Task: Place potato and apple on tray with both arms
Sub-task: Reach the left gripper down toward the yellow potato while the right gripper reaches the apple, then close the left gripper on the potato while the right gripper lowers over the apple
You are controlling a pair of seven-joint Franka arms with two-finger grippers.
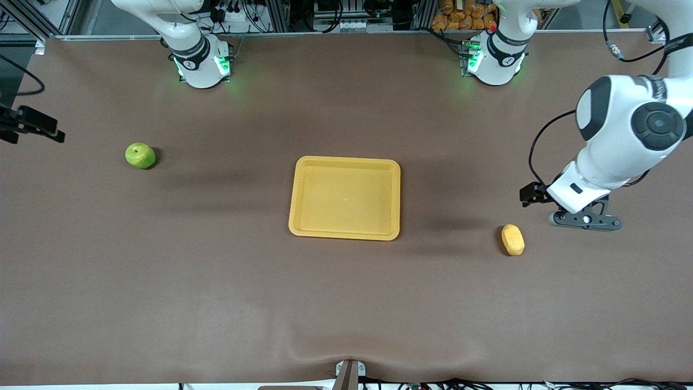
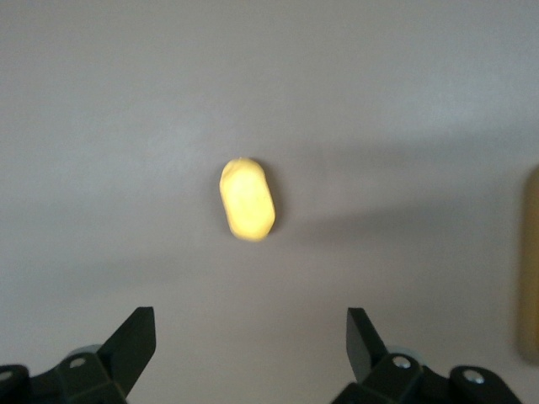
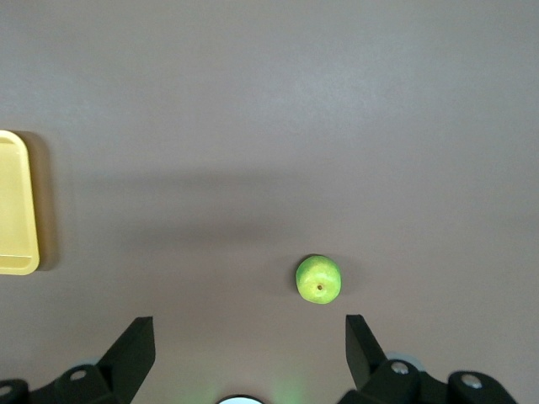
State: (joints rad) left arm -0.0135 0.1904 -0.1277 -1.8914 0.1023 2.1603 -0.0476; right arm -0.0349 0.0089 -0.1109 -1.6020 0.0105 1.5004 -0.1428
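Note:
The yellow tray [image 1: 346, 160] lies empty at the table's middle. The green apple [image 1: 140, 155] sits on the table toward the right arm's end. The potato [image 1: 512, 239] lies toward the left arm's end, nearer the front camera than the tray's middle. My left gripper [image 1: 582, 220] hangs open and empty over the table beside the potato; in its wrist view its gripper [image 2: 251, 324] is short of the potato [image 2: 247, 200]. My right gripper [image 3: 250, 330] is open and empty, high above the table, at the edge of the front view; the apple [image 3: 318, 279] lies just off its jaws' gap.
Both arm bases [image 1: 201, 65] [image 1: 494, 62] stand at the table's back edge, lit green. My right gripper's dark fingers jut in at the right arm's end. The tray's edge shows in the left wrist view [image 2: 530, 261] and the right wrist view [image 3: 13, 202].

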